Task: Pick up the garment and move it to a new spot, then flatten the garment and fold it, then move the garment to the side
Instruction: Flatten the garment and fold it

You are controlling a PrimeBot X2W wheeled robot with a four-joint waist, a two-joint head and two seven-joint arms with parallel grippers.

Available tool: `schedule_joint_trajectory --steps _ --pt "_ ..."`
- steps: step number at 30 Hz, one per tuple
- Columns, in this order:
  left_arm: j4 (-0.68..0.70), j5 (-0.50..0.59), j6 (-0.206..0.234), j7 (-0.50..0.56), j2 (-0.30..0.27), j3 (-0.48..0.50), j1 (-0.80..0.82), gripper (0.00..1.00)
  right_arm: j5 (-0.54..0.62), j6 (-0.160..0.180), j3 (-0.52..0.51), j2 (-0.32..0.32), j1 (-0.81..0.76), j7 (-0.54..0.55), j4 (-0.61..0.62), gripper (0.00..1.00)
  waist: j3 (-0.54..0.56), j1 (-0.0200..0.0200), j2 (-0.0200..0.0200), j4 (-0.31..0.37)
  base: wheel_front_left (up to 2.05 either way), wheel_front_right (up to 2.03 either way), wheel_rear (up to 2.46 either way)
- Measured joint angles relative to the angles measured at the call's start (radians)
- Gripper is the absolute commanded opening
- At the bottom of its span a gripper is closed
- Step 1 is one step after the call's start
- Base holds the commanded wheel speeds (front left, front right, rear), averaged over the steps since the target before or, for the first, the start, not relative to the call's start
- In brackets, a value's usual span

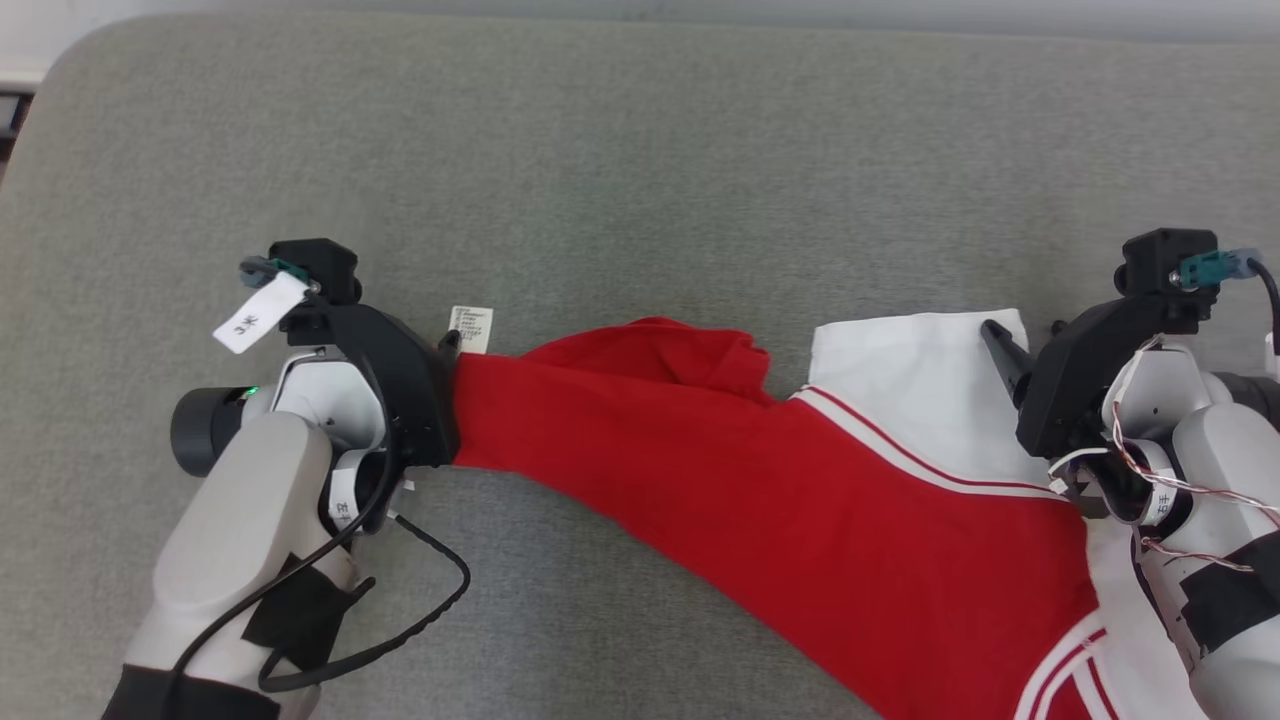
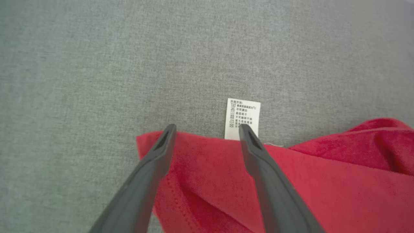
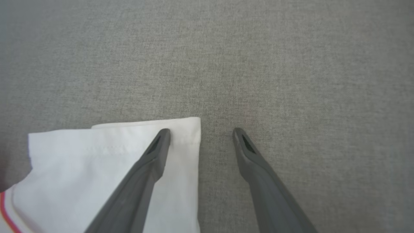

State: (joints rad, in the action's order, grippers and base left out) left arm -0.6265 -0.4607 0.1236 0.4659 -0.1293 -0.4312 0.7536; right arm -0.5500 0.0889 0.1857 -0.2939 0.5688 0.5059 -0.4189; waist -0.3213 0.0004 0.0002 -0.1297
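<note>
The garment (image 1: 800, 500) is red with a white sleeve (image 1: 920, 390) and white stripes, lying spread across the grey surface from the centre to the lower right. My left gripper (image 1: 449, 365) is at the garment's left corner. In the left wrist view it (image 2: 207, 129) is open, both fingers over the red hem (image 2: 210, 161), with the white care label (image 2: 242, 118) just beyond the right fingertip. My right gripper (image 1: 1022, 330) is at the sleeve's right edge, open (image 3: 200, 131). Its left finger (image 3: 155, 155) lies over the white sleeve cuff (image 3: 97, 161); the right one is over bare surface.
The grey fabric surface (image 1: 640, 180) stretches wide behind the garment. Its rounded far-left corner (image 1: 60, 70) and back edge show at the top. A loose black cable (image 1: 440, 600) hangs by my left forearm.
</note>
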Motion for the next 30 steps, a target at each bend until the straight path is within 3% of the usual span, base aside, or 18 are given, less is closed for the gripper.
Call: schedule_joint_trajectory --steps 8,14,17,19,20,21,22,23,30 --pt "-0.066 0.003 0.000 -0.001 0.023 -0.003 0.021 1.00 -0.003 -0.001 0.003 0.000 0.028 0.014 -0.049 1.00 -0.028 -0.0004 -0.0001 -0.061 0.00 0.00 0.00" --pt "-0.099 -0.011 -0.001 -0.014 0.031 0.011 0.025 1.00 -0.003 -0.019 0.027 0.002 0.041 0.032 -0.081 1.00 -0.019 -0.0004 -0.0001 -0.071 0.00 0.00 0.00" --pt "-0.116 -0.016 -0.012 -0.018 0.030 0.020 0.025 1.00 -0.002 -0.024 0.049 0.011 0.049 0.049 -0.094 0.81 -0.011 -0.0005 -0.0002 -0.064 0.00 0.00 0.00" --pt "-0.120 -0.022 -0.019 -0.018 0.030 0.024 0.025 1.00 -0.001 -0.026 0.053 0.013 0.049 0.053 -0.095 0.45 -0.010 -0.0004 -0.0002 -0.060 0.00 0.00 0.00" --pt "-0.124 -0.032 -0.019 -0.024 0.031 0.026 0.025 0.84 -0.001 -0.030 0.061 0.014 0.049 0.059 -0.096 0.35 -0.009 -0.0004 -0.0002 -0.052 0.00 0.00 0.00" --pt "-0.128 -0.035 -0.019 -0.027 0.031 0.027 0.026 0.45 -0.001 -0.036 0.064 0.016 0.049 0.063 -0.098 0.10 -0.009 -0.0004 -0.0002 -0.048 0.00 0.00 0.00" --pt "-0.132 -0.035 -0.019 -0.028 0.030 0.027 0.027 0.26 -0.001 -0.037 0.067 0.019 0.049 0.067 -0.098 0.00 -0.009 -0.0004 -0.0003 -0.044 0.00 0.00 0.00" --pt "-0.137 -0.035 -0.019 -0.029 0.031 0.025 0.031 0.00 -0.001 -0.038 0.067 0.020 0.048 0.067 -0.100 0.00 -0.010 -0.0005 -0.0003 -0.041 0.00 0.00 0.00" --pt "-0.160 -0.034 -0.026 -0.072 0.038 0.027 0.049 0.00 0.006 -0.041 0.066 0.024 0.049 0.051 -0.105 0.00 -0.007 -0.0004 -0.0002 -0.033 0.00 0.00 0.00"
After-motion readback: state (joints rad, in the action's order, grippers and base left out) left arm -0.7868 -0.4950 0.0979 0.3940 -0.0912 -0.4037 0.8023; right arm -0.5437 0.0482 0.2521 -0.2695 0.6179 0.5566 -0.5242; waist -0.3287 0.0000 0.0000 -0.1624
